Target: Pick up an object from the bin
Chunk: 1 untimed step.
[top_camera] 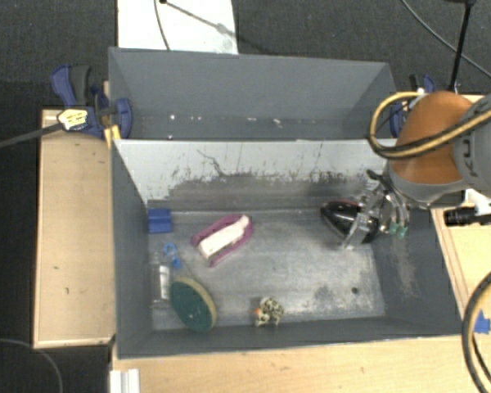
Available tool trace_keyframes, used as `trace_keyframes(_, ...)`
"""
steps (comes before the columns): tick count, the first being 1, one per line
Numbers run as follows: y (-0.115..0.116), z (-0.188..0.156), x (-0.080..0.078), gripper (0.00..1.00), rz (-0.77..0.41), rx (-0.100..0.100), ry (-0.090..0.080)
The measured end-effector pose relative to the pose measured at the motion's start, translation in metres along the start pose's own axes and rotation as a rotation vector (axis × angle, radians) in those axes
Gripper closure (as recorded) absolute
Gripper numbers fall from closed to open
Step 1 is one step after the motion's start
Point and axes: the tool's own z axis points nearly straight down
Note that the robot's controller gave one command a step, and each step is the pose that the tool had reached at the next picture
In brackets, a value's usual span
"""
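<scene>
Where tool point(365, 228) hangs, bin point(254, 97) holds black lump point(339, 214).

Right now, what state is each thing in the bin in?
gripper: low at right rear, beside black object.
black object: resting, not lifted.
pink-and-white object: lying on its side.
clear bottle: lying down.
green disc: lying, front left.
blue block: resting at left.
speckled lump: loose at front.

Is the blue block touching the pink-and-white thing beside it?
Apart. The camera view shows bare bin floor between the blue block and the pink-and-white thing.
</scene>
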Motion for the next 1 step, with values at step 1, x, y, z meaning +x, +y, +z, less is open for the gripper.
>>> trace_keyframes(1, 0.0005, -0.0611, -0.0020, 1.00, -0.003, -0.001, -0.004)
